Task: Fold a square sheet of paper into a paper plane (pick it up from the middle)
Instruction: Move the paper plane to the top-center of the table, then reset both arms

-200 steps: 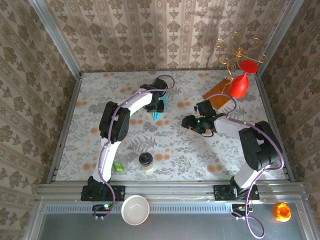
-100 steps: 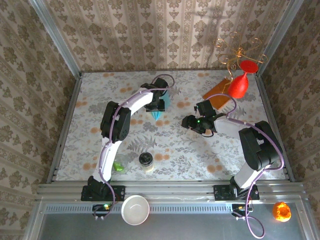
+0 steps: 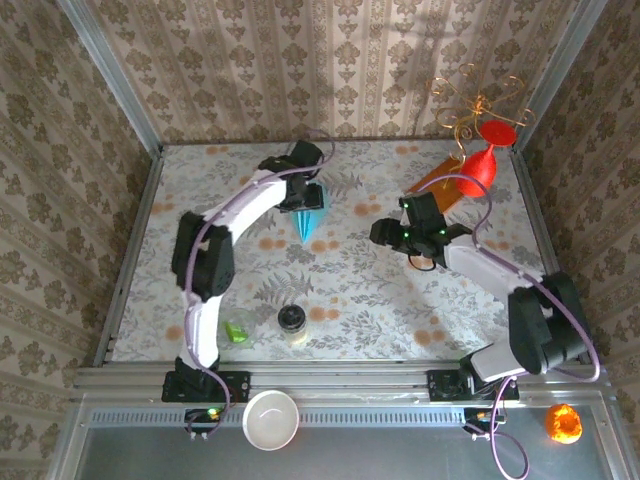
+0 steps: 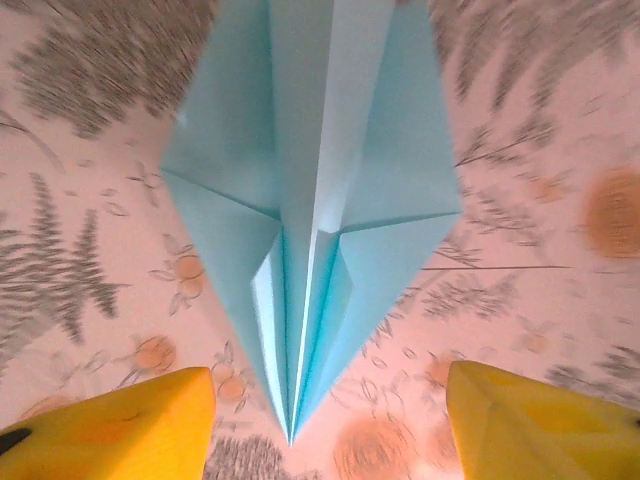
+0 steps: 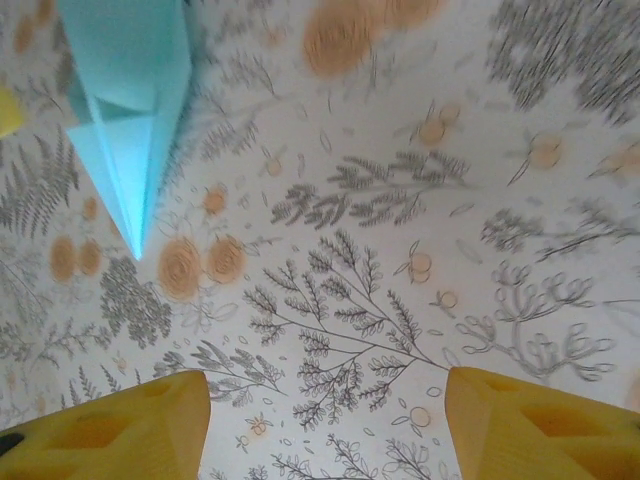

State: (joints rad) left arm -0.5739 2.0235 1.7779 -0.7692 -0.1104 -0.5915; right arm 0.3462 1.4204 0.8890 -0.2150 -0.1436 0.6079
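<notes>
Cyan paper plane [image 3: 312,215] is lying flat on the table [image 3: 350,290], in the far half and just left of centre. Its nose is pointing at the near edge and its wide tail at the far wall. Centre crease and both wing folds are showing sharp in the left wrist view.

Left gripper [image 3: 303,195] is hanging over the tail end. In its own view the yellow fingers [image 4: 110,425] are standing spread wide. The nose is showing between them, neither finger is touching paper, and nothing is being pinched.

Right gripper [image 3: 385,235] is sitting to the right of the plane, apart from it. Its fingers [image 5: 540,420] are also spread, with bare cloth showing between them. The plane is showing at the upper left of the right wrist view, well clear of both fingers.

Floral cloth with grey ferns and orange blossoms is covering the table.
- Far right: orange-brown sheet [image 3: 437,185] is lying partly behind a red goblet-shaped object [image 3: 478,166], which is sitting below a gold wire stand [image 3: 475,105].
- Near side: jar with a black lid [image 3: 292,322] is standing with a small green object [image 3: 237,330] to its left.
- Metal rail in front: white bowl [image 3: 271,420] is resting by the left arm base, and an orange object [image 3: 563,423] is sitting at the near right.

Beige damask wallpaper is running along the left, far and right walls.
</notes>
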